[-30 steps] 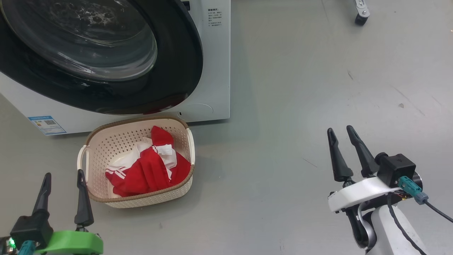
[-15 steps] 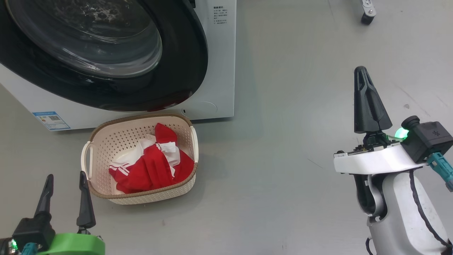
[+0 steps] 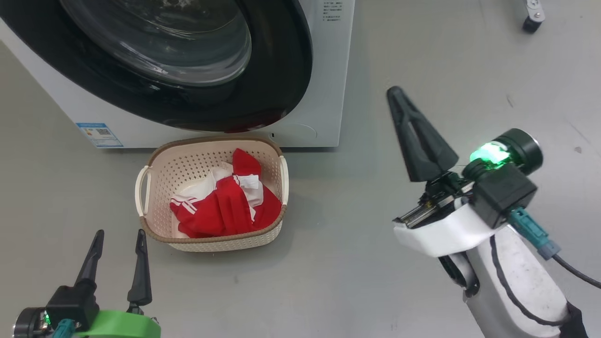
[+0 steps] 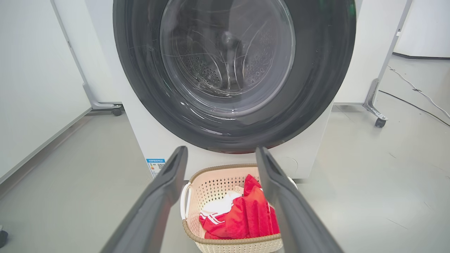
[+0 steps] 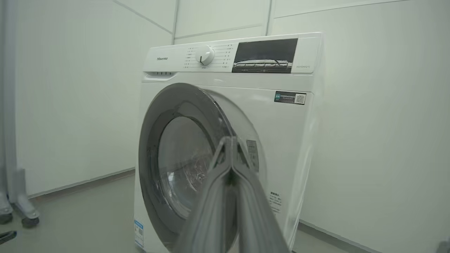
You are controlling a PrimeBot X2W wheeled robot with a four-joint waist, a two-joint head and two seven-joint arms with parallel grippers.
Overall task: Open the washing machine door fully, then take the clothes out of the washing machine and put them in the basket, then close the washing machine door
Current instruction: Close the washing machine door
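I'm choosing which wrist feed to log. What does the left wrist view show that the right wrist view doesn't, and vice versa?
Left wrist view: the open left gripper framing the basket, which holds the red clothes. Right wrist view: the control panel with its dial and dark display, above the shut right gripper. Both: the washing machine and its black-rimmed door.

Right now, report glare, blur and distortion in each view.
Head view: sharp; the rim of the washing machine door mirrors the red clothes, and the light behind the right gripper blows out green. Left wrist view: wide-angle bending at the edges, left gripper soft. Right wrist view: dim, hazy, the washing machine leaning.
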